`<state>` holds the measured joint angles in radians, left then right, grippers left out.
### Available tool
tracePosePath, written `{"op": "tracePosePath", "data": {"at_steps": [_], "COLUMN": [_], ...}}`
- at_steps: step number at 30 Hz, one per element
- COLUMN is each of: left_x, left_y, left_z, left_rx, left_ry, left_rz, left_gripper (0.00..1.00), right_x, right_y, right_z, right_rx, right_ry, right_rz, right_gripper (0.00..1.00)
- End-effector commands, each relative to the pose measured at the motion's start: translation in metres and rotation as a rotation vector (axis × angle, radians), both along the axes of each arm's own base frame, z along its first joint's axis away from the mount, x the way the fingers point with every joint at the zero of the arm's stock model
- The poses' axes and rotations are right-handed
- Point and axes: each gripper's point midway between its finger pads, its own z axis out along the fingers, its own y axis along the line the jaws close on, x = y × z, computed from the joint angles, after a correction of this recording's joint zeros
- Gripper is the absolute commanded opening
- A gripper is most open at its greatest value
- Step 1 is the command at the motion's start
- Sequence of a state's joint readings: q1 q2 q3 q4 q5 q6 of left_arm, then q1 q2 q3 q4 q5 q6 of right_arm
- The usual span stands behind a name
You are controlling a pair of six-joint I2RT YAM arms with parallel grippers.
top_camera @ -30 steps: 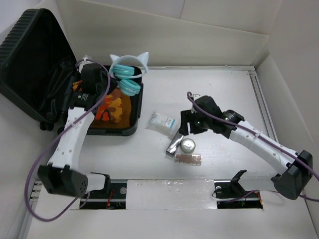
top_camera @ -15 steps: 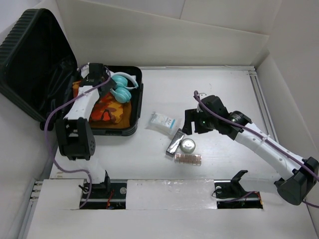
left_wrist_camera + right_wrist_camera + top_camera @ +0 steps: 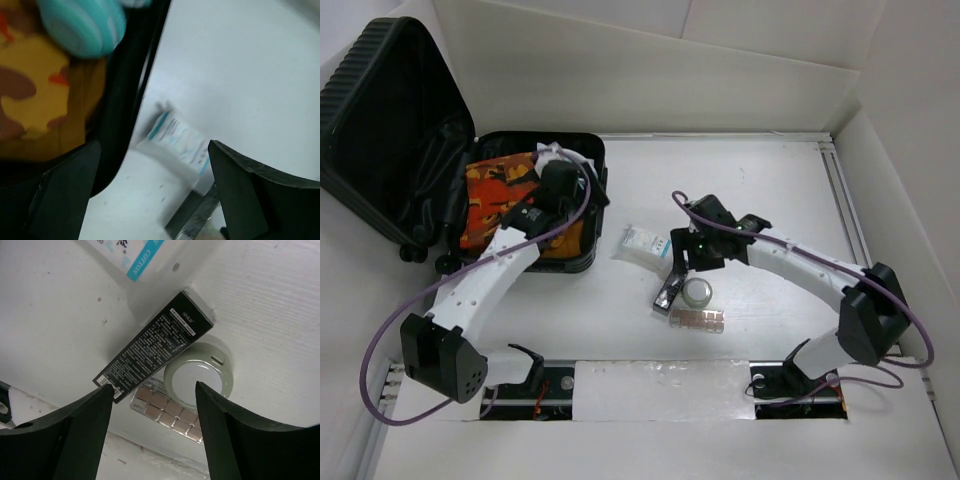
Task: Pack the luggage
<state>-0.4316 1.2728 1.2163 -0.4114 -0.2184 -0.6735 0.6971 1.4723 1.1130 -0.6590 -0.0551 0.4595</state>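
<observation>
The luggage [image 3: 390,110] lies open at the back left, its black lid leaning back. An orange camouflage cloth [image 3: 495,190] fills its base. Teal headphones [image 3: 82,25] rest on the cloth [image 3: 30,100] inside the luggage rim [image 3: 127,105]. My left gripper [image 3: 570,195] hangs open and empty over the luggage's right rim; in the left wrist view the left gripper [image 3: 155,200] looks down on a white packet [image 3: 180,142]. My right gripper [image 3: 682,266] is open above a black box [image 3: 155,347], a round tin [image 3: 197,377] and a blister pack [image 3: 165,407], holding nothing.
The white packet [image 3: 648,243], black box [image 3: 670,285], round tin [image 3: 697,291] and blister pack [image 3: 697,319] lie close together mid-table. White walls stand behind and at the right. The arm bases sit at the near edge.
The left gripper opened and let the headphones go into the luggage, then drew toward its right rim. The right gripper lowered, over the black box.
</observation>
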Motion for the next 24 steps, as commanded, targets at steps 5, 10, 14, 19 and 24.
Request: {"op": "tracePosePath", "data": {"at_steps": [5,10,14,19,24], "left_x": [-0.044,-0.048,-0.053,-0.052,-0.039], "left_y": [0.01,0.0,-0.009,0.0,0.032], "left_z": [-0.019,-0.011,-0.012,0.01,0.075], "left_rx": [-0.034,-0.054,-0.09,-0.05,0.016], "left_ry": [0.025,0.013,0.007,-0.05,-0.201], "left_rz": [-0.038,-0.114,-0.162,-0.162,-0.056], "left_gripper": [0.87,0.87,0.87,0.87,0.85], "right_x": [-0.006,-0.002,0.014,0.03,0.03], "right_y": [0.048,0.056,0.053,0.043,0.04], "right_z": [-0.021,-0.052,-0.065,-0.083,-0.088], "right_rx": [0.047,0.019,-0.036,-0.137,-0.166], "right_ry": [0.06,0.108,0.095,0.07,0.064], "right_rz": [0.017,-0.028,-0.116,-0.204,-0.229], "right_gripper": [0.71,0.72,0.74,0.72,0.42]}}
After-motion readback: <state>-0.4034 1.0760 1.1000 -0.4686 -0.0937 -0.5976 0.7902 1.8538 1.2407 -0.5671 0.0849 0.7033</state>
